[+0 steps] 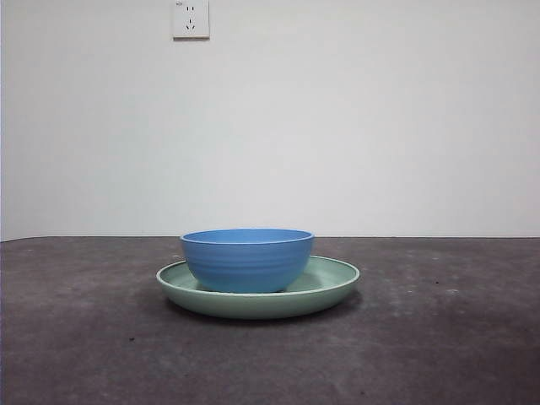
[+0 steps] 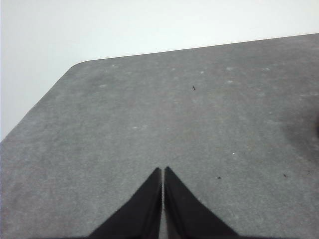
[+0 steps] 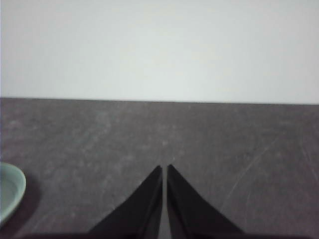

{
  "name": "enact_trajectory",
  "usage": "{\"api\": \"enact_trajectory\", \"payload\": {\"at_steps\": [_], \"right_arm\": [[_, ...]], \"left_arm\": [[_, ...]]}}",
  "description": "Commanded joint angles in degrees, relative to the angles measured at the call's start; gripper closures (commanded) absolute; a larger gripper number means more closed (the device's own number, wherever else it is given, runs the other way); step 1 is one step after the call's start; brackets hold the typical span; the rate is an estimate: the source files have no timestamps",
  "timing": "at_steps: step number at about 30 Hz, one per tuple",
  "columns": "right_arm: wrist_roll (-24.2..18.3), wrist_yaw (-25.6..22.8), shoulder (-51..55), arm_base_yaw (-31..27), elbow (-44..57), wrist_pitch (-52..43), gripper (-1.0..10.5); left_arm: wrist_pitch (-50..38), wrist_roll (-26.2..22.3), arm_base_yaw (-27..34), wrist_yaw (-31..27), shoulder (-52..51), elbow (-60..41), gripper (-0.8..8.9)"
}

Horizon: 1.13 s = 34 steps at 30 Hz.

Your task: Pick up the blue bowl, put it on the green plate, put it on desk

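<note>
Sitting inside the green plate [image 1: 333,285] on the desk [image 1: 84,337], the blue bowl [image 1: 246,258] is upright and a little toward the plate's left side in the front view, so the placing step looks done; what seems left is the last part, setting it back on the desk. That move would call for an arm to come in, open wide enough to take the bowl's rim, and lift it clear of the plate's low edge. Neither arm is at work: the left gripper [image 2: 163,172] has its jaws pressed together, holding nothing, over bare desk, and the right gripper [image 3: 164,169] is likewise closed and empty, with only the plate's rim [image 3: 10,191] showing off to its side.
</note>
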<state>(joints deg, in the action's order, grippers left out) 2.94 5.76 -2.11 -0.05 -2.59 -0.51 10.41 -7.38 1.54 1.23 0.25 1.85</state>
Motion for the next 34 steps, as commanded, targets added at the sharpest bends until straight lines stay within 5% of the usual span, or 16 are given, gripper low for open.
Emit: {"api": "enact_trajectory", "payload": {"at_steps": [1, 12, 34], "right_arm": [[0.57, -0.26, 1.18, -0.09, 1.68, -0.7, 9.4], [1.09, -0.37, 1.9, -0.09, 1.99, 10.75, 9.4], [1.11, -0.24, 1.9, -0.09, 1.95, 9.55, 9.4]], "left_arm": [[0.37, 0.42, 0.11, -0.22, -0.09, -1.18, 8.05], [0.35, 0.42, 0.11, -0.22, -0.09, -1.18, 8.05], [0.35, 0.42, 0.11, -0.22, -0.07, -1.18, 8.05]]}}
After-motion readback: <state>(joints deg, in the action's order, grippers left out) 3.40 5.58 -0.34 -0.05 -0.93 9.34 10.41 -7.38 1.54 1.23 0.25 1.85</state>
